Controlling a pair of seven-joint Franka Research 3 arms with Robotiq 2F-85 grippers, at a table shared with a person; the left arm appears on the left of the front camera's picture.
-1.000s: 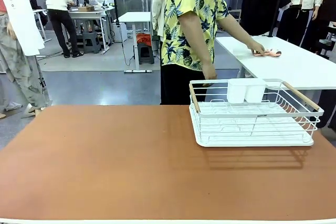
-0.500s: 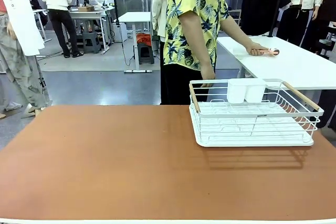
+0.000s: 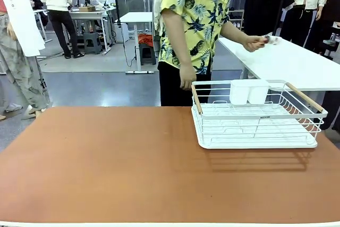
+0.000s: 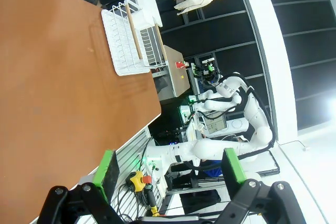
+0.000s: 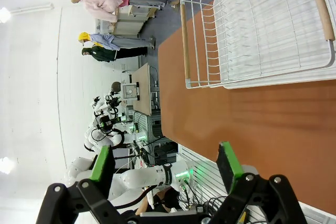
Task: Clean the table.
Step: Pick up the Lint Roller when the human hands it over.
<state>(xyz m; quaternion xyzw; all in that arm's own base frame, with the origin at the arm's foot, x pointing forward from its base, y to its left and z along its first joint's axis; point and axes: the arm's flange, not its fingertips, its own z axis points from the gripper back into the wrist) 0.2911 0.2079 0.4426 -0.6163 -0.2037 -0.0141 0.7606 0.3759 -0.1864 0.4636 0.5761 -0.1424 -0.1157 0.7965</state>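
The table (image 3: 106, 163) has a bare reddish-brown top with a white wire dish rack (image 3: 257, 115) on its right half. In the left wrist view my left gripper (image 4: 169, 170) stands open with nothing between its green pads. It hangs off the table (image 4: 52, 77), well away from the rack (image 4: 128, 43). My right gripper (image 5: 164, 163) is open too and holds nothing. It sits near the edge of the table (image 5: 252, 124), a short way from the rack (image 5: 262, 30).
Two white cups (image 3: 248, 91) stand at the back of the rack. A person in a yellow patterned shirt stands at the far edge. One of their hands (image 3: 255, 42) holds a small pinkish thing above a white side table (image 3: 297, 65). Other people stand farther back.
The person has lifted the small thing off the white side table and turned toward the brown table. Their other hand has come off the rack's rim. The table and rack have not moved.
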